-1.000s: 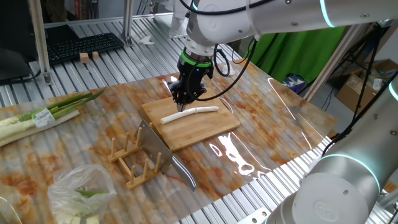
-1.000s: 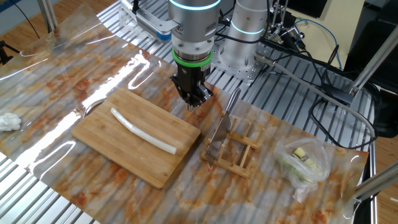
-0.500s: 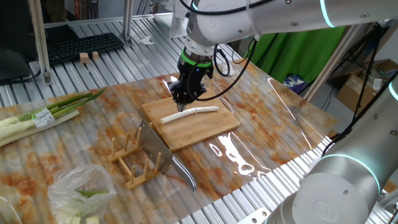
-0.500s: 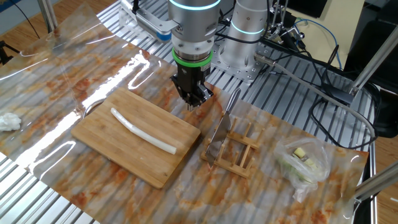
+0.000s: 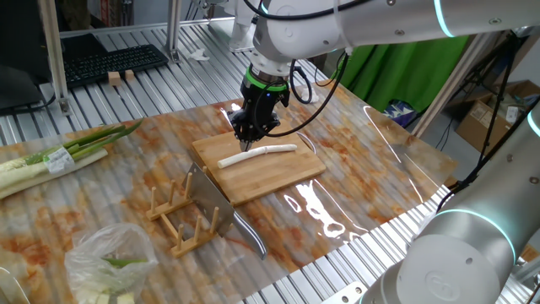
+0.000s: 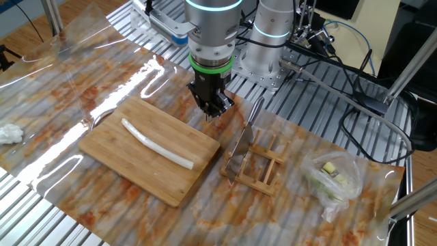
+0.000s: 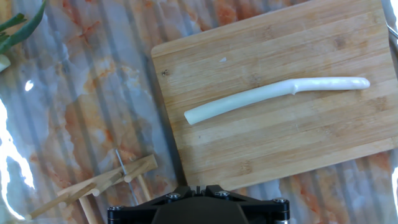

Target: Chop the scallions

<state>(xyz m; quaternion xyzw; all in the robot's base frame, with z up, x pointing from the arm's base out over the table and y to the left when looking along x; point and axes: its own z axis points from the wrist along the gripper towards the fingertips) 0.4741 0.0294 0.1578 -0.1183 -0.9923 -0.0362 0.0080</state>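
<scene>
one scallion whole on wooden board (image 5: 287, 176), pincer (image 5: 251, 135) clenched empty beside it, bundle label (image 5: 56, 160) perhaps printed, unreadable

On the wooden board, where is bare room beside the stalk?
The bamboo cutting board is bare on both sides of the pale cream-white scallion stalk. Crowded: the strip between the board's end and the wooden rack holding the steel cleaver.

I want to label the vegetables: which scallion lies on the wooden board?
The single pale white stalk, whole and slightly curved. The green-and-white bundle with a label band lies off the wooden board, on the table.
</scene>
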